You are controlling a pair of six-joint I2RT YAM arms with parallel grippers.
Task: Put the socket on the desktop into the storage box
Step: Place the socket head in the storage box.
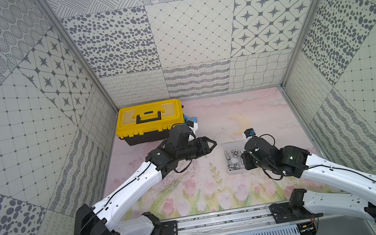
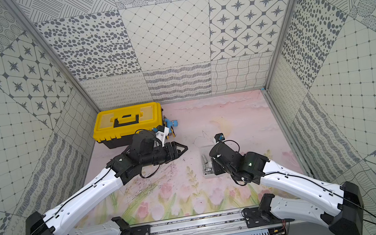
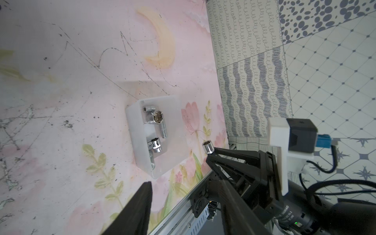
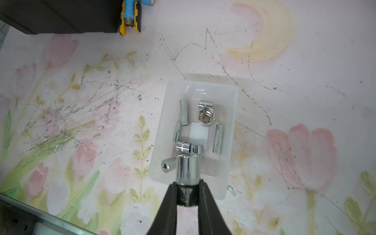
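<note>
The right jaws clamp a socket (image 4: 187,171) above the storage box (image 4: 232,97), which holds other sockets (image 4: 205,117); the left jaws stand apart, empty, so only the drop seems left.

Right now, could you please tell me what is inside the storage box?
Several chrome sockets lie loose in the storage box around a white patch on its floor; one big socket stands open end up. The held socket in the right tool hides part of one end.
</note>
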